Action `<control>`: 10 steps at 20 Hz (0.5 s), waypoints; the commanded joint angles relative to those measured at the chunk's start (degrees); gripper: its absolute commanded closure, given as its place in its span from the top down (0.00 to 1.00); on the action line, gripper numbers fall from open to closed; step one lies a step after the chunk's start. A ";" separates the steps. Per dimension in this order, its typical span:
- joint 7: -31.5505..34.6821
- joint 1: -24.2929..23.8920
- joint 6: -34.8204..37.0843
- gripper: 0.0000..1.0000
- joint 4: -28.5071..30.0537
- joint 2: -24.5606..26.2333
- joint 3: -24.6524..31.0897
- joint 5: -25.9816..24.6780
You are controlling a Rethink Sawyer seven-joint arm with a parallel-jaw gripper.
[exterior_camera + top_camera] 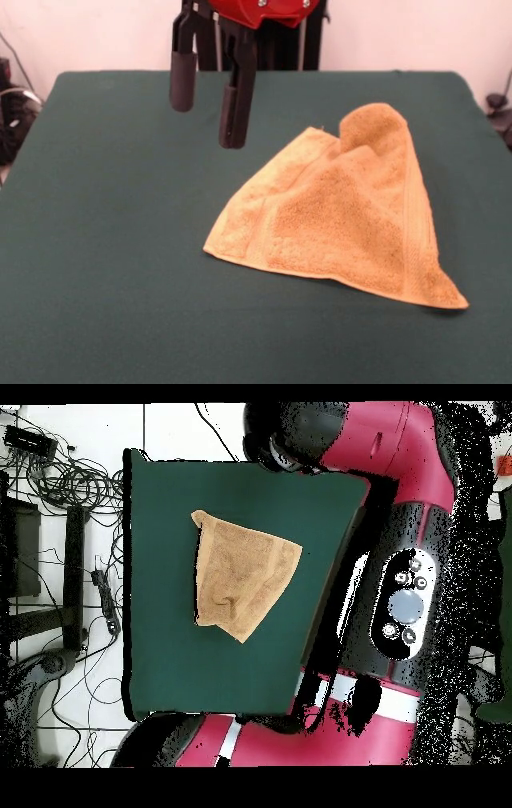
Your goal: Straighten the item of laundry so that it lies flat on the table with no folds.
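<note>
The item of laundry [344, 216], a golden tan towel, lies right of the middle of the dark green table [120, 240]. It is folded over itself into a rough triangle, with a raised hump at its far corner and a smoother woven band along its right edge. My gripper [207, 122] hangs above the table, up and to the left of the towel and clear of it. It is open, and nothing is between its two black fingers [183, 80]. In the overhead view the towel [240, 574] is a folded wedge on the table [170, 664].
The red arm [400, 534] covers the right side of the table in the overhead view. Cables and gear [60, 484] lie on the floor beyond the table's left edge there. Dark equipment [12, 112] sits off the table's left side in the front view.
</note>
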 commanded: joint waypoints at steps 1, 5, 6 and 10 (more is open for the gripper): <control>-19.58 -1.03 1.47 1.00 6.61 1.12 8.27 -2.42; -20.97 -1.27 1.28 1.00 6.93 0.83 8.96 -3.36; -21.27 -1.31 1.34 1.00 6.92 0.78 9.13 -3.75; -22.58 -1.74 1.70 1.00 7.61 0.32 10.31 -4.53</control>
